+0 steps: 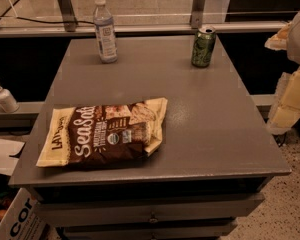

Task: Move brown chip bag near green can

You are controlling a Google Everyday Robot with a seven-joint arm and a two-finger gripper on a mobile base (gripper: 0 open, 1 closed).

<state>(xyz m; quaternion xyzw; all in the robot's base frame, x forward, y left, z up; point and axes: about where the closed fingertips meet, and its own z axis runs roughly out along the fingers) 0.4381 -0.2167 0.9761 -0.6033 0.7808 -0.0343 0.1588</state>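
The brown chip bag point(105, 133) lies flat on the front left of the grey table point(210, 119), its "Sea Salt" lettering facing up. The green can point(203, 46) stands upright at the table's back right, far from the bag. My gripper point(289, 101) hangs at the right edge of the view, beyond the table's right side, level with the table's middle. It is apart from both the bag and the can and holds nothing that I can see.
A clear plastic bottle point(105, 30) with a white cap stands at the table's back left. A white pump bottle point(3, 97) sits on a ledge to the left. A railing point(140, 21) runs behind the table. Drawers point(150, 209) are under the tabletop.
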